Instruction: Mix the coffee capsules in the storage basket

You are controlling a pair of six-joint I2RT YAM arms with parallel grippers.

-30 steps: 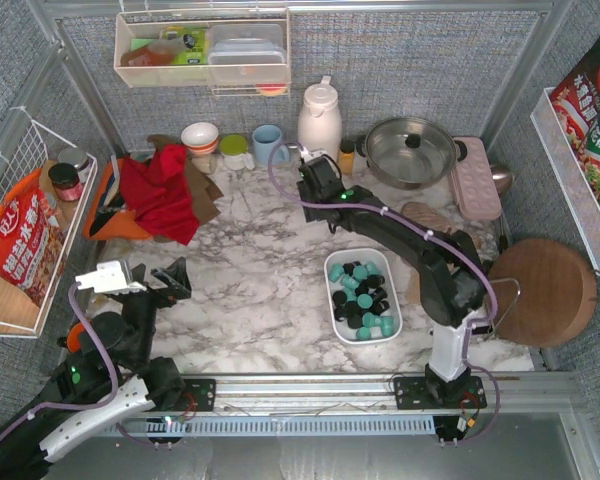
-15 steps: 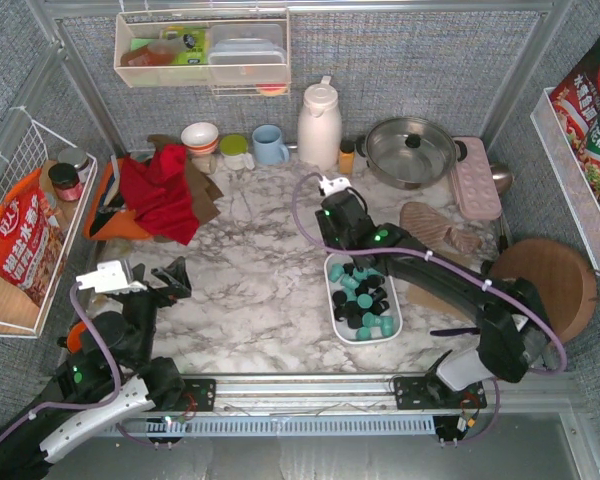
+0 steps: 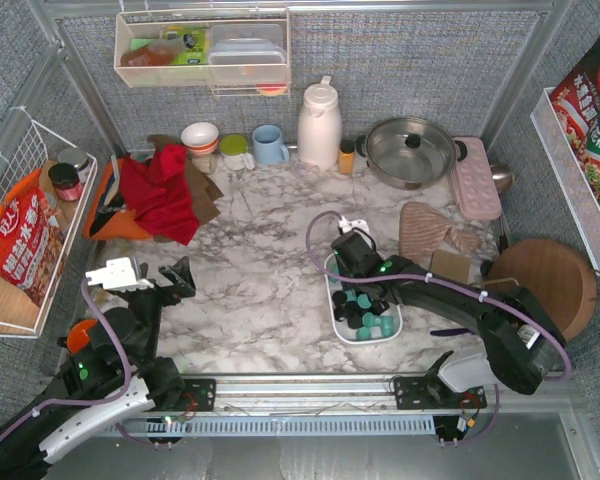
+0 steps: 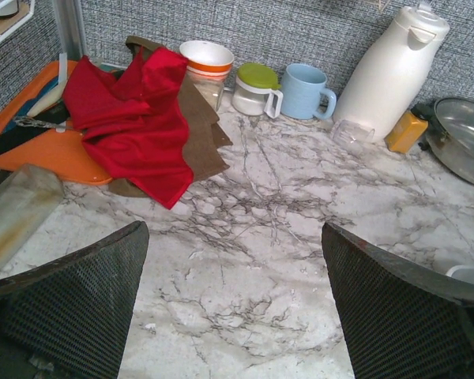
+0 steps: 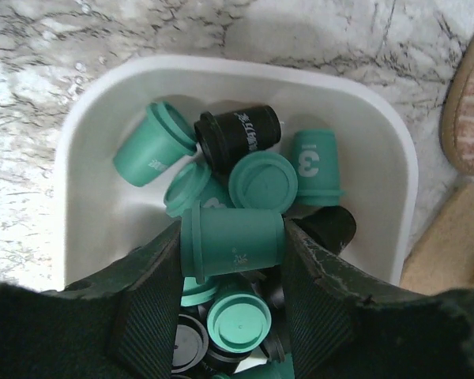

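Observation:
The storage basket [image 3: 396, 326] is a white shallow tray on the marble right of centre, and several teal and black coffee capsules [image 3: 367, 316] lie jumbled in it. My right gripper [image 3: 356, 274] hangs over the basket's far end. In the right wrist view the basket's rim [image 5: 95, 103] curves round the pile, and the right gripper [image 5: 233, 235] is shut on a teal capsule [image 5: 238, 246] lying sideways between both pads, just above the others. My left gripper [image 3: 172, 283] stands open over bare marble at the near left, well away from the basket; the left wrist view shows it [image 4: 235, 233] with nothing between the fingers.
A red cloth [image 3: 165, 190] on an orange tray lies at the back left. A bowl, a blue mug [image 3: 270, 145], a white thermos [image 3: 320, 120] and a steel pot [image 3: 410, 150] line the back. A striped mitt [image 3: 430, 230] and a round wooden board [image 3: 545, 290] lie right of the basket.
The right arm has swung from the back of the table, near the thermos, toward me and down over the basket. The left arm has barely shifted.

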